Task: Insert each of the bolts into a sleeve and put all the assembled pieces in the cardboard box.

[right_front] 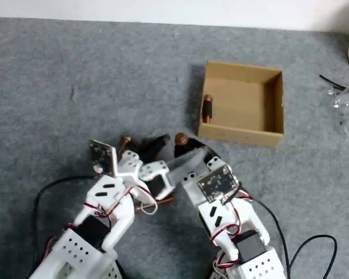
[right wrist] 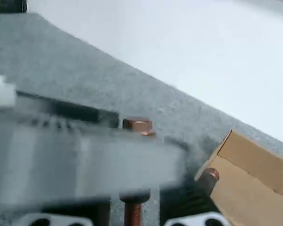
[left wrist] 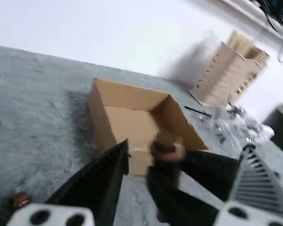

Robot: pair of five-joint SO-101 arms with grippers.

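The cardboard box (right_front: pixel 242 136) stands at the back right, with one assembled bolt and sleeve (right_front: pixel 207 108) lying along its left wall. My left gripper (left wrist: pixel 186 148) is open, one black finger (left wrist: pixel 104 176) and one grey finger (left wrist: pixel 254 176) wide apart. Between them stands a black sleeve (left wrist: pixel 167 188) with a copper bolt head (left wrist: pixel 166 146) on top, in front of the box (left wrist: pixel 132 117). From above, this piece (right_front: pixel 181 139) is just left of the box. My right arm (right_front: pixel 220 183) comes close in from the right. A copper bolt (right wrist: pixel 132 209) rises close to its camera.
A loose copper bolt (right_front: pixel 125 141) stands left of the grippers, and another (right_front: pixel 163 200) lies under the left arm. Cables trail at the front. Clear plastic bits (right_front: pixel 343 102) lie at the far right. Open grey carpet stretches to the left and back.
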